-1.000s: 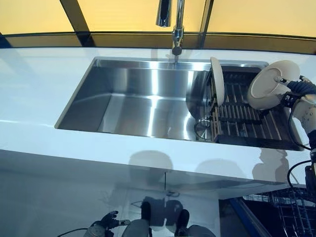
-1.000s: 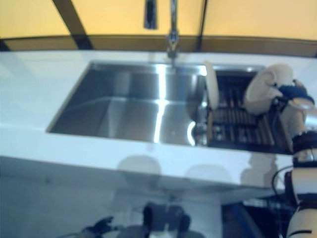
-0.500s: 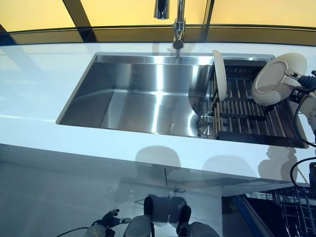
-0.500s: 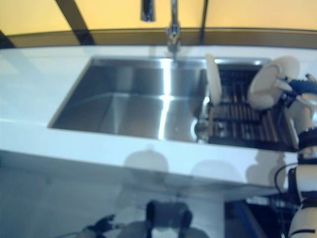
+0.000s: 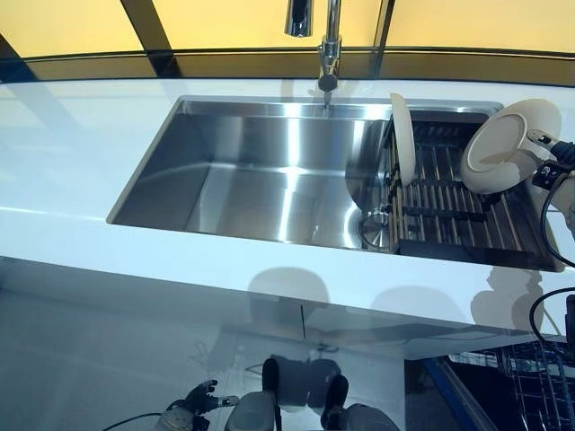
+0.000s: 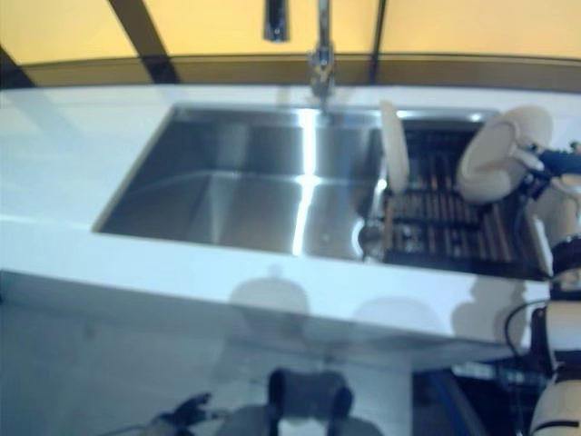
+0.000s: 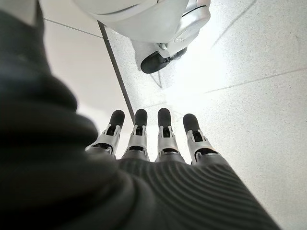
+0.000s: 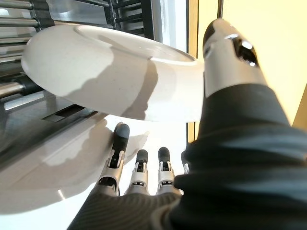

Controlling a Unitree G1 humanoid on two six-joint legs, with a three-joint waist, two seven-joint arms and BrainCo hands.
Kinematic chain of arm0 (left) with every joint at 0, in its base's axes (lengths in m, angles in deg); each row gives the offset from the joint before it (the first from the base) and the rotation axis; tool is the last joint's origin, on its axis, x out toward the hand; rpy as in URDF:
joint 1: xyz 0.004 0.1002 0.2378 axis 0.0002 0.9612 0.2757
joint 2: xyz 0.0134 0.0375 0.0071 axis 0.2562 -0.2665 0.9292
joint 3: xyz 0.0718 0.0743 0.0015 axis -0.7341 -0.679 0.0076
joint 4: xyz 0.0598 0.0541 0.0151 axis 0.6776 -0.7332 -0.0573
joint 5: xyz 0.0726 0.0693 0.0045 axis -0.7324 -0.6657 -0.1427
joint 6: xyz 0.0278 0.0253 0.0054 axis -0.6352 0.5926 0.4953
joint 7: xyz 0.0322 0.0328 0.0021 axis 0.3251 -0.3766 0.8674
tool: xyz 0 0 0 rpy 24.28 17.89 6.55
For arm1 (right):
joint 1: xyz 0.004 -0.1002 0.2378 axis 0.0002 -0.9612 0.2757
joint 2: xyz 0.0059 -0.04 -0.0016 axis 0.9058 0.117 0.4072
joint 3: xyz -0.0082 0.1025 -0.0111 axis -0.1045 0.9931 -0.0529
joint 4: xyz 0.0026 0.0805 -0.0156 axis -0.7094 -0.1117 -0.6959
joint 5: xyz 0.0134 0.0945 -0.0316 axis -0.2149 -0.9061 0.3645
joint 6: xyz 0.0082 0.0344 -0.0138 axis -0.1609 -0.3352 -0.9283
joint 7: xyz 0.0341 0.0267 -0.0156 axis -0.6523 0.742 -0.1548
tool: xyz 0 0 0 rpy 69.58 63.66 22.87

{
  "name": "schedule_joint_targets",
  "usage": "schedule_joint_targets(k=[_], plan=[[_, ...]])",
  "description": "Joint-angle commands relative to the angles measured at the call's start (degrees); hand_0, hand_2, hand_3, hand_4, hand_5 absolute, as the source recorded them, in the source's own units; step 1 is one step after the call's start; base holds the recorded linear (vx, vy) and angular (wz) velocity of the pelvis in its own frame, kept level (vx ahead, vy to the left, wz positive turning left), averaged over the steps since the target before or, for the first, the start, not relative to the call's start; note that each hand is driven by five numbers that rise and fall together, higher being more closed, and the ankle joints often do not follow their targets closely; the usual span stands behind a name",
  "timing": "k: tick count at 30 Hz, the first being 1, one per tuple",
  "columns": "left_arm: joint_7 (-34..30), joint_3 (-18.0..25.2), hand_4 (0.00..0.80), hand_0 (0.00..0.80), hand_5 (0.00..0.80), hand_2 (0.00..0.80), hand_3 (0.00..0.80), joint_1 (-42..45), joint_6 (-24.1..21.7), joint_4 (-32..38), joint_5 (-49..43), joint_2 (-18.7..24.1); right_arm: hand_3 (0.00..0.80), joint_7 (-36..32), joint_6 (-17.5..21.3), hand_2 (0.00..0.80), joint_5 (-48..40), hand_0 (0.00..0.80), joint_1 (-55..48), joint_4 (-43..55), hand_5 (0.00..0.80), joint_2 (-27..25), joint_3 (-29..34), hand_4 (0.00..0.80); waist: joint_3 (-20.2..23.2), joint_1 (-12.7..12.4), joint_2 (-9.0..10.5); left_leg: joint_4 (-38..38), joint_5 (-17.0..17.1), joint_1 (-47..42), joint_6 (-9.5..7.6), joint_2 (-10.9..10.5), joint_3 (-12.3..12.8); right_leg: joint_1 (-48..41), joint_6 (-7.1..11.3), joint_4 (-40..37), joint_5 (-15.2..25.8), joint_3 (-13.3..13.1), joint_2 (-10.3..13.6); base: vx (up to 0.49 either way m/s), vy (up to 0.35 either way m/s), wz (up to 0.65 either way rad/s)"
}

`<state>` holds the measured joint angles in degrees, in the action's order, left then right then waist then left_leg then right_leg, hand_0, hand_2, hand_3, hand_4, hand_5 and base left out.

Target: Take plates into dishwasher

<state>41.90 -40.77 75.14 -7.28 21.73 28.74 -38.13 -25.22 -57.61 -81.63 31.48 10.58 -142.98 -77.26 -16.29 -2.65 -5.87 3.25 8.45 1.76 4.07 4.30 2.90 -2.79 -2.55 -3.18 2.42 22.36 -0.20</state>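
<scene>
Where the right hand (image 8: 225, 115) meets the plate (image 5: 508, 145), thumb lies across the rim on one face and the fingers (image 8: 120, 143) reach under the other face: an open hand around the plate, not gripping it. Plate is tilted, leaning in the far right part of the drying rack (image 5: 458, 211).

Second plate (image 5: 404, 139) stands upright on edge at the rack's left end, well apart from the first one.

Rack: dark bars, sits in the right part of the steel sink (image 5: 260, 180). Drain (image 5: 375, 230) just left of the rack's near corner. Faucet (image 5: 329, 45) rises behind the sink, left of the rack's far edge.

White countertop (image 5: 72, 153) surrounds the sink; yellow wall panels with dark dividers behind it. Wire dishwasher basket (image 5: 535, 382) shows below the counter edge, nearer than the rack and to its right.

Left hand (image 7: 153, 143) hangs low over pale speckled floor (image 7: 249, 110), far below and left of the rack, fingers straight and relaxed, holding nothing.
</scene>
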Motion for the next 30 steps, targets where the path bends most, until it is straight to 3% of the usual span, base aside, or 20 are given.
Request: schedule_joint_targets(k=[1, 15, 30], plan=[[-0.05, -2.87, 0.0, 0.0, 0.0, 0.0, 0.0, 1.08, -0.19, 0.54, 1.18, 1.54, 0.0, 0.16, 1.85, 0.0, 0.34, 0.0, 4.08, 0.64, 0.0, -1.8, -2.09, 0.0, -0.58, -1.51, 5.39, -4.42, -11.24, -1.41, -1.05, -3.16, 4.19, 1.45, -0.48, 7.62, -11.66, -2.52, 2.21, 0.0, 0.0, 0.0], [-0.21, -1.94, 0.0, 0.0, 0.0, 0.0, 0.0, 1.58, -0.18, 0.42, 1.05, 1.98, 0.0, -3.25, 2.38, 0.0, -5.04, 0.0, 1.7, 0.15, 0.0, -0.88, 0.14, 0.0, -0.52, -0.77, 5.53, -4.41, -11.48, -1.38, -1.4, -2.9, 5.64, 1.84, -0.24, 7.11, -11.12, -4.04, 1.8, 0.0, 0.0, 0.0], [-0.48, -1.74, 0.0, 0.0, 0.0, 0.0, 0.0, 1.94, -0.14, 1.07, 0.67, 2.26, 0.0, -6.25, 2.42, 0.0, -4.08, 0.0, 1.92, -0.96, 0.0, -1.03, 0.16, 0.0, -0.85, -0.04, 5.14, -4.77, -11.86, -1.02, -1.68, -2.59, 7.02, 2.92, -0.3, 7.8, -11.0, -5.85, 1.46, 0.003, -0.004, -0.05]])
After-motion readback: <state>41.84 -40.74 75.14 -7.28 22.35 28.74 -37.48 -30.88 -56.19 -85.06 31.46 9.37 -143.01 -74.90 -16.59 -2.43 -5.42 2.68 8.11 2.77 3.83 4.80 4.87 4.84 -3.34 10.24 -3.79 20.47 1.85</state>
